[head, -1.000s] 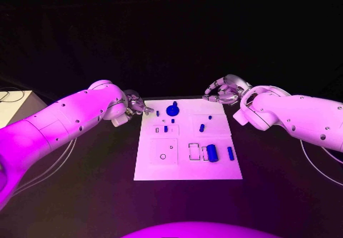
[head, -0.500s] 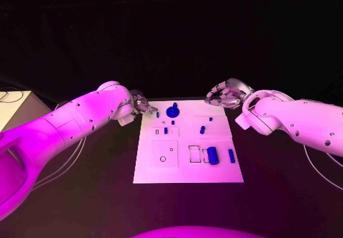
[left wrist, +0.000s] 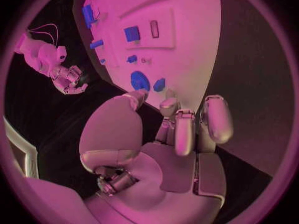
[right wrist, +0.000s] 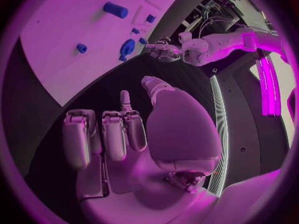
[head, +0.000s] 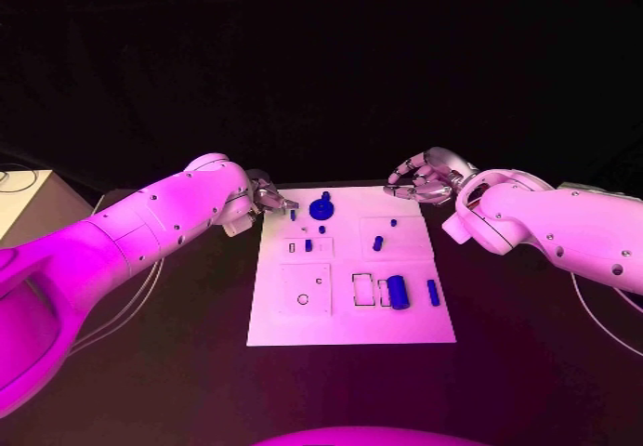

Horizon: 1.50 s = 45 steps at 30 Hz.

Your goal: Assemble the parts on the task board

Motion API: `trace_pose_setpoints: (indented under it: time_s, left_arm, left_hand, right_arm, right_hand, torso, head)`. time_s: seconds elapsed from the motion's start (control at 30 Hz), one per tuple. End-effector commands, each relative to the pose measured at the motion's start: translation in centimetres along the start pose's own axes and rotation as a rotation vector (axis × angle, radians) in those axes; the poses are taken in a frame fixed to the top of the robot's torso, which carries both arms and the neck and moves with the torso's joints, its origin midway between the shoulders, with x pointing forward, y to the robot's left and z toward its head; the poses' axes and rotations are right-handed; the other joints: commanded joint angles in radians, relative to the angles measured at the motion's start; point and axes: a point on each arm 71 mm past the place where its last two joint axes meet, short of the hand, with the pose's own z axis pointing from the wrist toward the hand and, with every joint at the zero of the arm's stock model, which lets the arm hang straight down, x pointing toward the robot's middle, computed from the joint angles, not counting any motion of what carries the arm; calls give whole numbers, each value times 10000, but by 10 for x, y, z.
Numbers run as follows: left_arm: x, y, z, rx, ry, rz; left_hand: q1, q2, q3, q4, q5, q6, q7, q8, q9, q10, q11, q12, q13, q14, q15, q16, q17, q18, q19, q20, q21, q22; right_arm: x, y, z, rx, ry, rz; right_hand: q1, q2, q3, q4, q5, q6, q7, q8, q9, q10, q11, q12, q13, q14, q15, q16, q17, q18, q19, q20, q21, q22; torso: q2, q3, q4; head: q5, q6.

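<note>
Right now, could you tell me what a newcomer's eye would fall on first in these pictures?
The white task board in the middle of the black table, dotted with small blue parts; the biggest are a round part at its far edge and a cylinder nearer the robot. Next, the left hand and right hand flanking the board's far corners, neither holding anything.

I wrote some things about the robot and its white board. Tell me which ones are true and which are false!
1. The left hand holds a blue part. False: it holds nothing, hovering at the far left corner of the board.
2. The right hand is off the board, past its far right corner. True.
3. A big blue cylinder lies on the board's near right part. True.
4. The board is bare. False: several blue parts sit on it, such as the round part at the far edge.
</note>
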Motion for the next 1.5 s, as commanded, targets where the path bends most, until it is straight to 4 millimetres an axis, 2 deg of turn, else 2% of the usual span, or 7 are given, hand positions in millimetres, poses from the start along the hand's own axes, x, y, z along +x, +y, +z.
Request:
trace_pose_setpoints:
  time_s: [0.03,0.33,0.5,0.63,0.87,1.33,1.5]
  left_arm:
    - [1,-5,0,198,106,117]
    - [3,-8,0,243,276,143]
    - [3,-8,0,197,410,196]
    - [4,-7,0,162,495,230]
    - [6,-9,2,134,616,249]
    - [6,-7,4,32,598,185]
    - [6,-6,4,29,602,142]
  left_hand:
    - [-140,-11,-67,4,-57,-55,-28,31,-17,72,-17,65,14,877,54,48,2069,-11,69,-3,51,12]
    - [-144,43,-118,-21,-40,-20,-47,67,-13,93,-33,89,30,891,42,71,2110,-22,95,-9,90,66]
    - [284,224,-33,-75,11,98,-92,202,8,112,-77,119,26,905,6,95,2152,-28,108,-35,121,104]
    - [455,277,32,-82,23,122,-104,244,9,115,-90,125,21,907,-5,99,2157,-31,114,-43,133,121]
    - [542,297,67,-87,25,148,-113,278,15,117,-99,128,17,910,-11,104,2168,-37,124,-47,150,146]
    - [550,315,75,-61,19,176,-118,305,19,140,-102,150,47,917,-15,117,2191,-45,141,-49,175,182]
    - [614,420,143,-49,26,230,-146,371,32,166,-125,168,62,919,-32,120,2195,-48,150,-59,190,200]
  right_arm:
    - [-1,1,0,-87,-81,-80]
    - [-1,2,1,-86,-73,-84]
    - [-1,2,1,-86,-68,-86]
    - [-1,2,1,-92,-61,-85]
    - [1,3,1,-119,-37,-78]
    - [1,5,1,-168,-19,-72]
    - [1,6,1,-172,-22,-75]
  right_hand:
    - [-85,-22,-38,-7,51,-64,-25,52,10,357,54,39,2029,898,61,28,1907,16,900,78,-17,2251]
    - [-85,-22,-38,-7,51,-64,-25,52,10,357,54,39,2029,898,61,28,1907,16,900,78,-17,2251]
    - [-85,-22,-38,-7,51,-64,-25,52,10,357,54,39,2029,898,61,28,1907,16,900,78,-17,2251]
    - [-85,-22,-38,-7,51,-64,-25,52,10,357,54,39,2029,898,61,28,1907,16,900,78,-17,2251]
    - [-81,-27,-39,-15,73,-71,-26,75,8,370,53,52,2040,900,60,32,1912,15,902,77,-13,2254]
    - [-81,-27,-39,-15,73,-71,-26,75,8,370,53,52,2040,900,60,32,1912,15,902,77,-13,2254]
    - [-81,-27,-39,-15,73,-71,-26,75,8,370,53,52,2040,900,60,32,1912,15,902,77,-13,2254]
  torso:
    - [-1,0,13]
    - [2,10,14]
    - [0,9,20]
    - [9,1,19]
    - [24,-3,-7]
    - [23,-1,16]
    - [6,11,14]
  head:
    - [-17,-27]
    - [-23,-36]
    - [-25,-50]
    - [-29,-57]
    - [-27,-78]
    - [-95,-154]
    - [-94,-187]
